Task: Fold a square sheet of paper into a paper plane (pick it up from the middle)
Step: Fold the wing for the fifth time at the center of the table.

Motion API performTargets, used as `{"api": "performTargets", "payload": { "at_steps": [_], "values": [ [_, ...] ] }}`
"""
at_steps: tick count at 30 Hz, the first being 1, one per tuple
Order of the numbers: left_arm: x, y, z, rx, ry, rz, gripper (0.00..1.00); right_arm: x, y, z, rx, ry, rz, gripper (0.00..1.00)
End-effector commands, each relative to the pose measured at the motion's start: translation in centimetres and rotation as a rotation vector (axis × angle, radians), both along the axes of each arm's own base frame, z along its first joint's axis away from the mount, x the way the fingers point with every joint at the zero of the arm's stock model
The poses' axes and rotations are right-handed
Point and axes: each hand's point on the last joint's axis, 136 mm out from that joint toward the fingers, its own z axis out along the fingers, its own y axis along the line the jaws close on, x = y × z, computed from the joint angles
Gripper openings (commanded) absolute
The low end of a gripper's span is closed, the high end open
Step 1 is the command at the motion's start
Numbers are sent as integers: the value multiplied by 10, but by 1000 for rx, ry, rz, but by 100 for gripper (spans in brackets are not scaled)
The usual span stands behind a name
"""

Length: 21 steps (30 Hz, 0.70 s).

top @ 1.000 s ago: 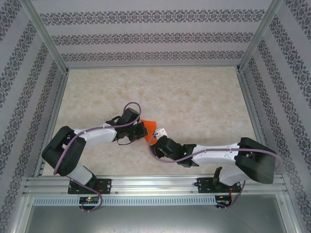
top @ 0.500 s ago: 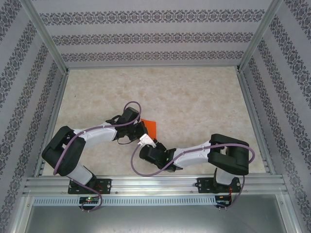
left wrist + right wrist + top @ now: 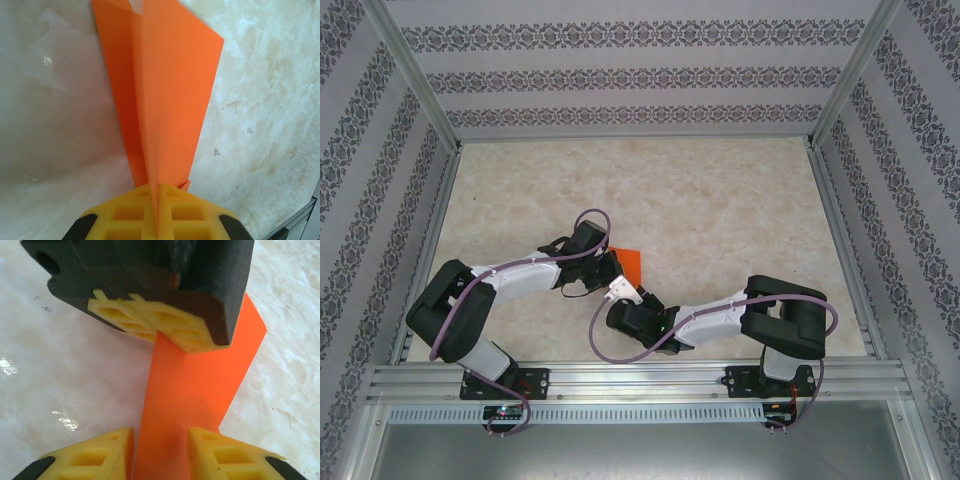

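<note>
table point(image 3: 720, 200), pale marbled top. left gripper point(image 3: 156, 192), jaws pressed together on folded edge of paper plane point(image 3: 165, 90). right gripper point(image 3: 159, 440), jaws spread, one each side of it. paper plane, orange, creased, near middle of table, between both grippers.

Paper plane point(image 3: 165, 100) is thin matt orange paper, smooth with crisp creases, right gripper point(image 3: 160, 434) fingers point(image 3: 100, 455) are matt yellow ribbed plastic (black matt ends), table point(image 3: 260, 100) is glossy marble-look, frame rails point(image 3: 640, 378) brushed metal.
</note>
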Motion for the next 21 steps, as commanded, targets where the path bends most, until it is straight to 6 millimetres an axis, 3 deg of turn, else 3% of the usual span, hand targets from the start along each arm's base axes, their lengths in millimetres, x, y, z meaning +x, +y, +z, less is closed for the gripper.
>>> {"api": "performTargets", "payload": {
  "at_steps": [1,13,21],
  "values": [
    [3,-1,6,7,-9,-4,2,2,3,5,-20,-40,-3,32],
    [0,-1,1,5,14,-1,2,1,-2,6,14,-56,6,32],
    [0,-1,2,13,11,-13,2,4,-1,6,16,-59,3,23]
  ]
}}
